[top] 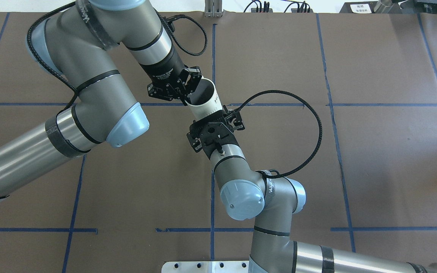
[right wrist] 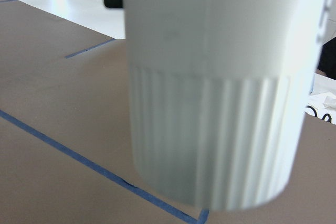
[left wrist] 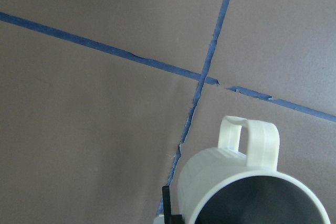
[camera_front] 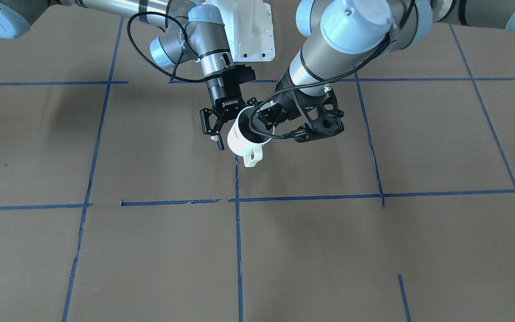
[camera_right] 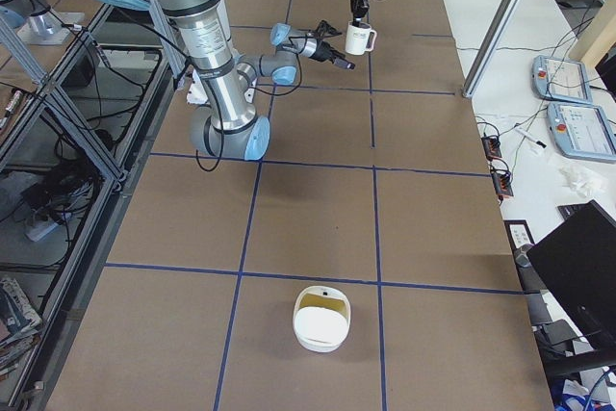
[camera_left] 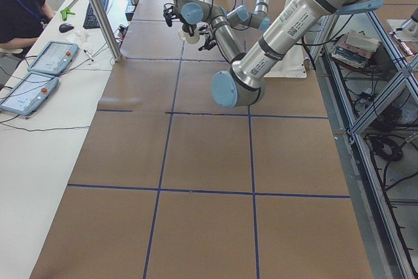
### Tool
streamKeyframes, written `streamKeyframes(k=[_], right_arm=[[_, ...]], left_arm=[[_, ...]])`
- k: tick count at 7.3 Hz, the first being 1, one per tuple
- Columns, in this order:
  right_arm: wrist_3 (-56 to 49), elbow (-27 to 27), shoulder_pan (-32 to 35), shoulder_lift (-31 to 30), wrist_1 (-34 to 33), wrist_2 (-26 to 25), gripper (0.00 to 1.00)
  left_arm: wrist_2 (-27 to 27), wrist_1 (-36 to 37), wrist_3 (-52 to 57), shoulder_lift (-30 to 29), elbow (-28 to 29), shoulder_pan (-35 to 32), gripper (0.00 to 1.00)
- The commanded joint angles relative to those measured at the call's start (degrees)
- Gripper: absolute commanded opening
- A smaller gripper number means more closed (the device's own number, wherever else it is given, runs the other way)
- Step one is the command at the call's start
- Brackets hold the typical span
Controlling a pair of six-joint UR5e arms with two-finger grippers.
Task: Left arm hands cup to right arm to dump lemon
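The white ribbed cup (camera_front: pixel 239 141) hangs above the table's middle, handle toward the operators' side. My left gripper (camera_front: pixel 264 121), lettered ROBOTIQ, is shut on the cup's rim; it also shows in the overhead view (top: pixel 187 98). My right gripper (camera_front: pixel 233 123), lettered ROBOTIQ, is open, with its fingers on either side of the cup's lower body (top: pixel 209 107). The left wrist view shows the cup's handle and grey inside (left wrist: pixel 247 192). The right wrist view is filled by the cup's ribbed wall (right wrist: pixel 210 119). The lemon shows in no view.
A white rounded container (camera_right: pixel 321 318) sits on the table at the end on my right. The white base plate (camera_front: pixel 248 31) is between the arms' bases. An operator (camera_left: pixel 19 4), control tablets (camera_left: pixel 52 57) and a metal post (camera_left: pixel 98 11) stand beside the table.
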Motion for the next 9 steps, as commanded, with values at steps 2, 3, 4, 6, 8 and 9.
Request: streamKeyframes(k=[2,3,4,6,8,9], right_arm=[[0.4,0.3,1.4,0.3,0.5,0.8,1.0],[0.5,0.3,2.2,0.6,0.2,2.8,0.99],[0.8,0.3,4.3,0.4,0.1,6.8,0.99],[0.9,0.1,10.3,-2.4,-1.1,17.0,0.99],[0.8,0.5,19.6,-2.6,-11.0,33.5,0.99],[0.8,0.6,26.0,-3.0,-12.9,45.6,0.99]], left_arm=[[-0.8,1.7,8.0,9.0,-4.7,-6.4,0.0],[-0.2,2.1,14.4,12.2,-4.6,-8.1,0.0],[1.1,4.9,22.6,14.4,-4.9,-11.0,0.0],[6.8,8.0,33.2,23.3,-11.4,-13.0,0.0],[9.9,7.0,33.4,35.5,-19.9,-12.9,0.0],[10.1,3.0,33.3,40.4,-20.7,-12.8,0.0]])
